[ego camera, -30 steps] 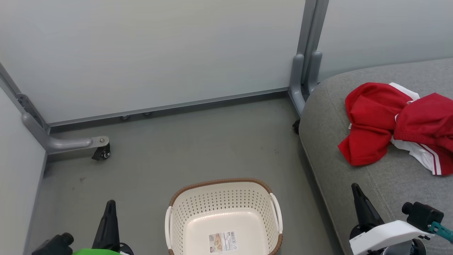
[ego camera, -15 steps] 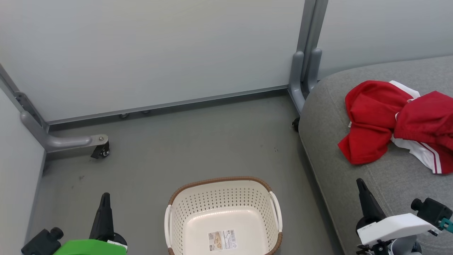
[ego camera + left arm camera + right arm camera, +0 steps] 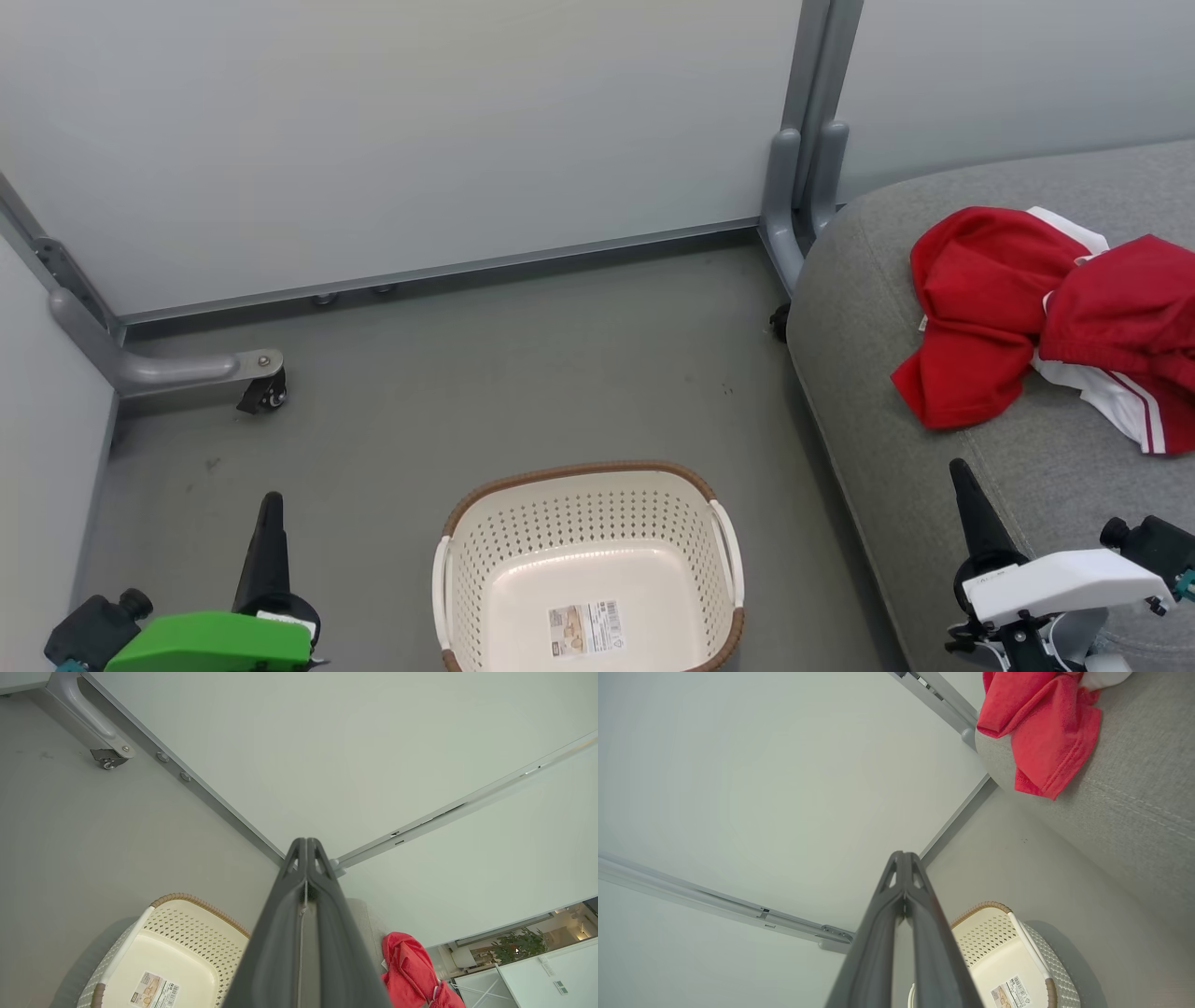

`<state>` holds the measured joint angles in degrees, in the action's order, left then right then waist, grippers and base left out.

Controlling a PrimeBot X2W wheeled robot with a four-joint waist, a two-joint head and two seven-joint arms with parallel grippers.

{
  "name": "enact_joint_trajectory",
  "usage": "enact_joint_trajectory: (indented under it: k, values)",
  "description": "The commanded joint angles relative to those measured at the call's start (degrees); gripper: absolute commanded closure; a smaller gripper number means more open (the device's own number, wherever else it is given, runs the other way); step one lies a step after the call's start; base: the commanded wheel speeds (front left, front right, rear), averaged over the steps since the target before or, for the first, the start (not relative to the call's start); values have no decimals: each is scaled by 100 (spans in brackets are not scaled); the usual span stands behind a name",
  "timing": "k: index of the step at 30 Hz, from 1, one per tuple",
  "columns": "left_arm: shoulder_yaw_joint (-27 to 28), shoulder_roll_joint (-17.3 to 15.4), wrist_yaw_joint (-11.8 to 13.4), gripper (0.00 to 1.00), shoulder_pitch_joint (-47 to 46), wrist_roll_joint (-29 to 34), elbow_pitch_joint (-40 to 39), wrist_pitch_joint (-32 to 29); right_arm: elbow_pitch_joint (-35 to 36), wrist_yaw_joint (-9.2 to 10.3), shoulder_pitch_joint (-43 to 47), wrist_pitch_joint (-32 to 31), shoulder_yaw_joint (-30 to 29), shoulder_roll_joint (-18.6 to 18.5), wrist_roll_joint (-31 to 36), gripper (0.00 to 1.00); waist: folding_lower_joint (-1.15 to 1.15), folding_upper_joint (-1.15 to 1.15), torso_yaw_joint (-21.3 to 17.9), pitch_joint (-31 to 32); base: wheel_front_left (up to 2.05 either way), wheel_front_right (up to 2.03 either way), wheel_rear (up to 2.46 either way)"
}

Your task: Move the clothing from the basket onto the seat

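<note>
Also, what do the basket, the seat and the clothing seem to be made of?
The basket looks like moulded cream plastic, smooth with a slight sheen and rows of holes; its brown rim looks woven, perhaps imitation. The seat seems matte grey upholstery fabric, with stitched seams. The clothing is soft red-and-white cloth, matte and crumpled.

One basket point(image 3: 579, 469); inside it, one label sticker point(image 3: 585, 630); right of it, one seat point(image 3: 868, 317) bearing two pieces of clothing point(image 3: 980, 299).
</note>
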<state>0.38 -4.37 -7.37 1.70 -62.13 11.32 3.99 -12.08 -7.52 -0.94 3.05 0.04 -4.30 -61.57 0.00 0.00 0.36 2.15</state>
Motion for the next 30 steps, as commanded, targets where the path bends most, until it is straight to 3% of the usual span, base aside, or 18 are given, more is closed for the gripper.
enact_joint_trajectory:
  k: [1,30]
  values:
    - [43,-52,-11,100,-182,-182,-33,-42,29,3,-156,-34,-44,-26,-171,100,0,0,-1,-5,0,0,0]
    - [223,-46,-15,100,-515,-1742,117,-466,-82,3,-361,-457,-296,8,-1723,100,0,0,-16,-106,0,0,0]
